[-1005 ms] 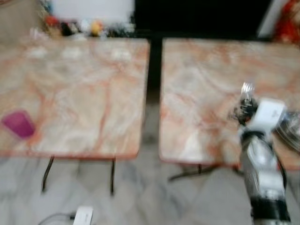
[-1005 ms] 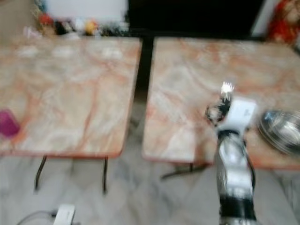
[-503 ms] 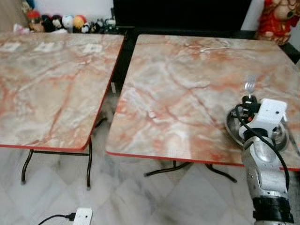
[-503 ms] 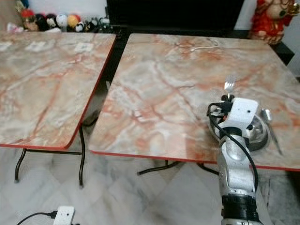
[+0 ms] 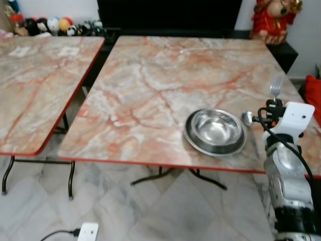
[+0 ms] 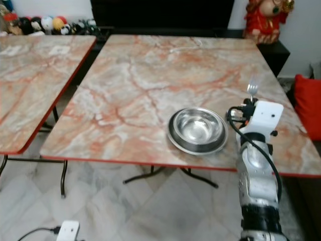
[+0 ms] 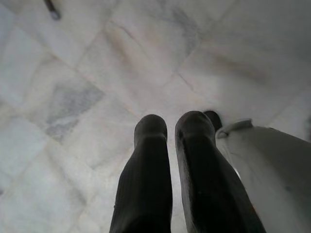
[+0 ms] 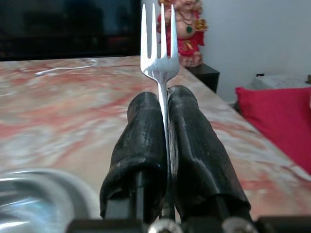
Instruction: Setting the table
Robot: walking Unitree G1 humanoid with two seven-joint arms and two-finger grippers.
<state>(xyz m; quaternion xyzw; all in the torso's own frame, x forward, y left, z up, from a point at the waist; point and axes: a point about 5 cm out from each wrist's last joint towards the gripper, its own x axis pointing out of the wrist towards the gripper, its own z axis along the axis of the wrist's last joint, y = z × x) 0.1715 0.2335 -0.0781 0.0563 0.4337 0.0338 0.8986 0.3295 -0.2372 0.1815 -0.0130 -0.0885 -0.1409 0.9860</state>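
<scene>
Held about level, one fork (image 8: 162, 48) is pinched by its handle between the two fingers (image 8: 140, 145) of the right gripper (image 8: 163, 104), its tines reaching past the fingertips. The right gripper hovers over the near right corner of the desk (image 6: 150, 75), just right of the bowl (image 6: 197, 129). That single steel bowl sits on a steel plate on the desk near its front edge, and the rounded end of another utensil (image 5: 247, 118) shows between it and the gripper, though what it is cannot be told. A white cable (image 6: 184, 46) lies at the far edge of the desk. Left of the bowl's desk stands a second desk (image 6: 30, 80), apart from it, with small figures (image 6: 45, 24) behind it. A red figurine (image 6: 263, 17) stands beyond the far right corner, and a red cushion (image 6: 306, 103) lies further right. The left gripper (image 7: 167, 131) hangs over the floor (image 7: 97, 73), its two fingers narrow and holding nothing.
</scene>
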